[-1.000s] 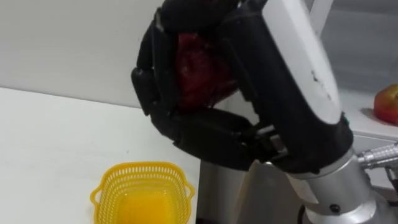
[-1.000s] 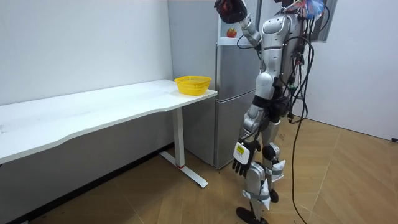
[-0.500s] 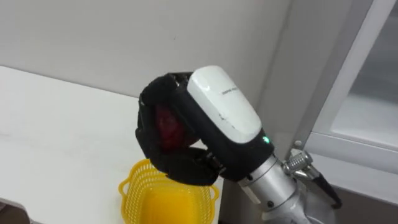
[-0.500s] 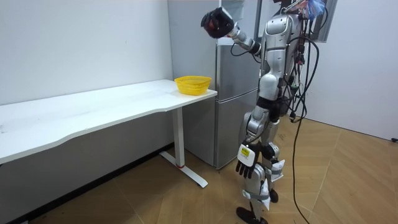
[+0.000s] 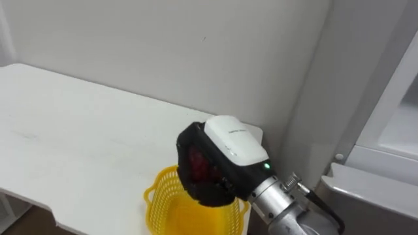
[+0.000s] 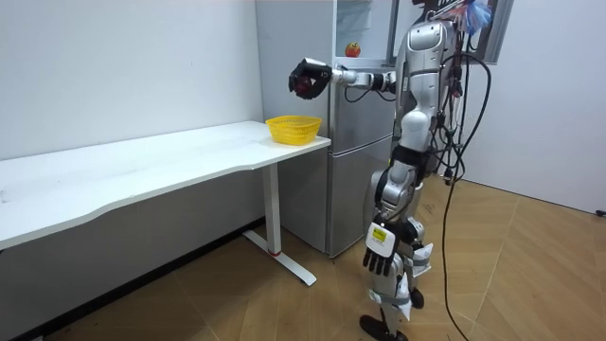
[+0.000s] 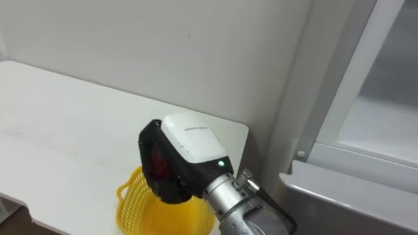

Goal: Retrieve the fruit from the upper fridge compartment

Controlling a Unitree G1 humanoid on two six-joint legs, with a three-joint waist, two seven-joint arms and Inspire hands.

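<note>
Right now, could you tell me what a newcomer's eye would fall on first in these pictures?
First, the right hand, curled round a red fruit and held out above the yellow basket at the end of the white table. Next, the open upper fridge beside it, where a second red fruit sits on a shelf.

Red fruit (image 5: pixel 199 166) (yellow basket (image 5: pixel 171 210) below)

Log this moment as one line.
right robot hand: shut on red fruit | position: above yellow basket | left robot hand: hangs at side
</note>
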